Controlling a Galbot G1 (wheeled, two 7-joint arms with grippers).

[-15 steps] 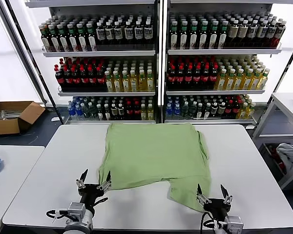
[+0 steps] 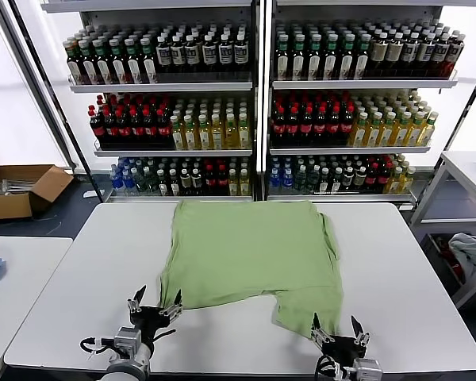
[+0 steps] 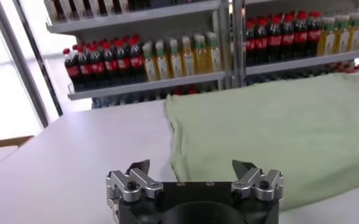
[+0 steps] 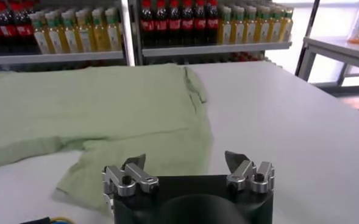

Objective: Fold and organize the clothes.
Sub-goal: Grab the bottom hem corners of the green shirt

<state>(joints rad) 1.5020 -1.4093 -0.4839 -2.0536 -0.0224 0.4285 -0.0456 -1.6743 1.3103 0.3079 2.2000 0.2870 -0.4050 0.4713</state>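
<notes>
Ahead of my left gripper point(image 2: 154, 302) and right gripper point(image 2: 335, 328), both spread open and empty: one green polo shirt point(image 2: 250, 254) flat on the white table point(image 2: 79, 278), long axis running left to right, trailing lower flap nearest my right gripper.

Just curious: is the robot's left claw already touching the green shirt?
Apart. The left wrist view shows the open left claw empty, with the shirt edge showing between its fingers.
</notes>
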